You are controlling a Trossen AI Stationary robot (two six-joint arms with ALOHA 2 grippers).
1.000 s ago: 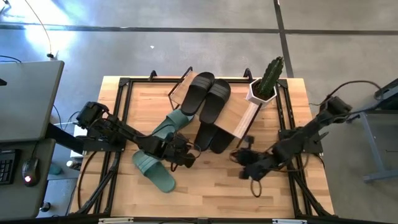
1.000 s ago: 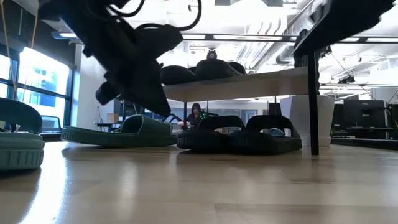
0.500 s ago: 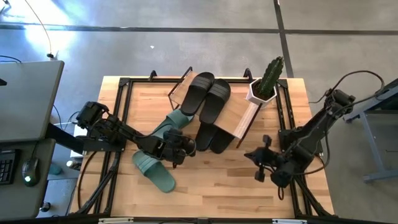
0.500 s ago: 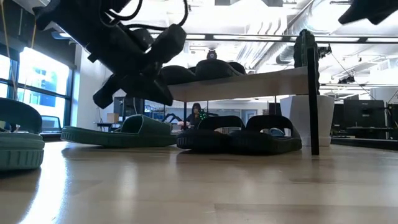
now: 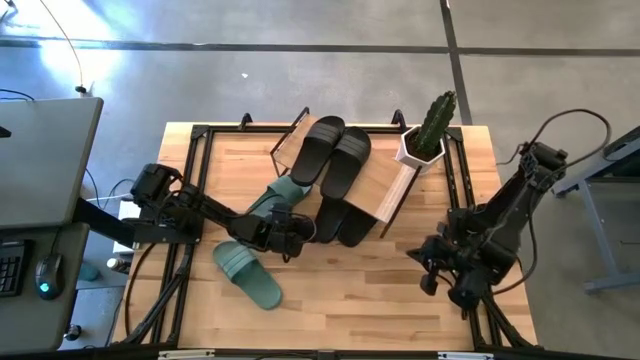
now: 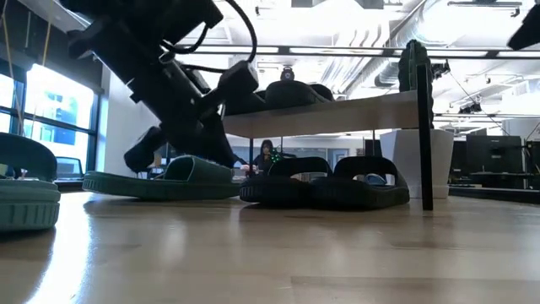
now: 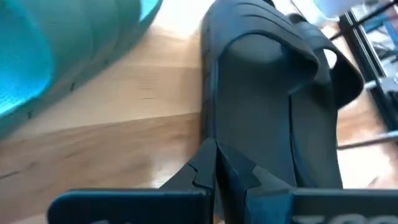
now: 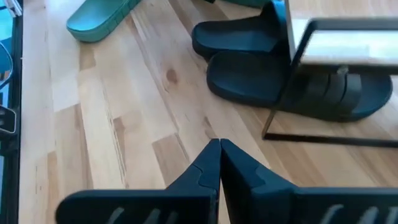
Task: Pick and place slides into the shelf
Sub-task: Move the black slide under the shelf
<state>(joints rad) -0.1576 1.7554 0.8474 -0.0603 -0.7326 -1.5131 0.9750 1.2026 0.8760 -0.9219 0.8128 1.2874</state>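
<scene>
Two black slides (image 5: 335,155) lie on the shelf's wooden top (image 5: 385,185). A second black pair (image 5: 340,222) rests flat on the table, partly under the shelf. One green slide (image 5: 275,200) lies just left of that pair and another (image 5: 248,272) lies nearer the front. My left gripper (image 5: 296,237) is shut and low. Its tips (image 7: 216,155) are at the side edge of the left black slide (image 7: 273,106). My right gripper (image 5: 427,270) is shut and empty, at the table's right side (image 8: 219,152). My left gripper's shut fingertips (image 7: 208,163) stand at the side rim of the left black slide (image 7: 208,124), coming slantwise from the table's left and near side. I cannot tell whether they touch it. The slide lies flat on the table.
A cactus in a white pot (image 5: 428,130) stands at the far right beside the shelf. The shelf's thin black legs (image 8: 280,81) stand around the lower black pair. A black frame (image 5: 195,200) runs along the table's edges. Bare wood (image 5: 350,290) lies at the front middle.
My left gripper has gone down and a little toward the far edge, up to the black pair under the shelf. My right gripper has drawn back toward the table's right edge, away from the shelf. The slides have stayed in place.
</scene>
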